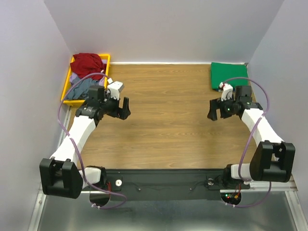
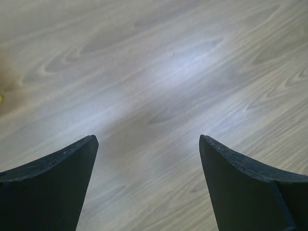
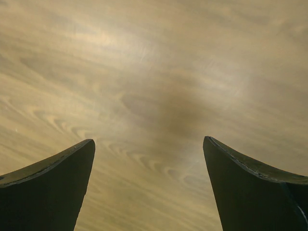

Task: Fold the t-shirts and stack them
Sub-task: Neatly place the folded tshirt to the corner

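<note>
The yellow bin (image 1: 67,83) at the far left corner holds a crumpled dark red garment (image 1: 87,61) on blue-grey cloth (image 1: 81,87). The green t-shirt (image 1: 228,75) lies folded at the far right corner, just beyond the right gripper (image 1: 212,110). That gripper and the left gripper (image 1: 125,109) hang over bare wooden table (image 1: 168,120), jaws spread, holding nothing.

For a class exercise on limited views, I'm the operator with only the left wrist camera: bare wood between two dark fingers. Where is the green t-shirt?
Observer: The green t-shirt lies folded flat at the far right corner of the table.
Operator: Is the right arm holding anything?
Observer: No, the right fingers stand open over bare wood, holding nothing.
Operator: Any more clothes?
Observer: A yellow basket at the far left holds red cloth and bluish cloth.
</note>
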Controlling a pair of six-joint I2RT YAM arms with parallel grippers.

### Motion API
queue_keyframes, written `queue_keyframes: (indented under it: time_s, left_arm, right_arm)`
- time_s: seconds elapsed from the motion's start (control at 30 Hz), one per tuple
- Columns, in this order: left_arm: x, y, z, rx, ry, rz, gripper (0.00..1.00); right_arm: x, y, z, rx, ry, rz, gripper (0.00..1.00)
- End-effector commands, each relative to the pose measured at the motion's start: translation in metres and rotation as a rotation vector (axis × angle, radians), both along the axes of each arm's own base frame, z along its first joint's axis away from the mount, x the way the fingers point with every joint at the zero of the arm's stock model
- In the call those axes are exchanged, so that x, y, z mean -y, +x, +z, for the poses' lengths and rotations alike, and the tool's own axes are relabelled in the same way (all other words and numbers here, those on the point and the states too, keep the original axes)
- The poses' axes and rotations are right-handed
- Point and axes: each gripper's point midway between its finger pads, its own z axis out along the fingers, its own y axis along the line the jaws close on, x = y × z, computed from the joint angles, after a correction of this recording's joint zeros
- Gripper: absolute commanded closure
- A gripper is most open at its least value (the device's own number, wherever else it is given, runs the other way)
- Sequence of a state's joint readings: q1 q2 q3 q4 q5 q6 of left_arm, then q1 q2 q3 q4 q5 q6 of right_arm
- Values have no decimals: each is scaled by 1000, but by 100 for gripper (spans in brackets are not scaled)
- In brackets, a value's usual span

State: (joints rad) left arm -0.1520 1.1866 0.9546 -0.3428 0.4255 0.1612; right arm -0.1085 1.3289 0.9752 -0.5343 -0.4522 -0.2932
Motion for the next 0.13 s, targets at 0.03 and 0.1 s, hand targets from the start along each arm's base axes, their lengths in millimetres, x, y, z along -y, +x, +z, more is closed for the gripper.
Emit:
queue_keyframes:
  time_s: [0.03, 0.1]
  left_arm:
    - [-2, -11, -4, 21, 33, -26, 2]
    - [0, -9, 1, 37, 29, -30, 1]
  right_arm:
    - [-1, 6, 1, 36, -42, -16, 0]
    - [1, 16, 5, 48, -45, -26, 0]
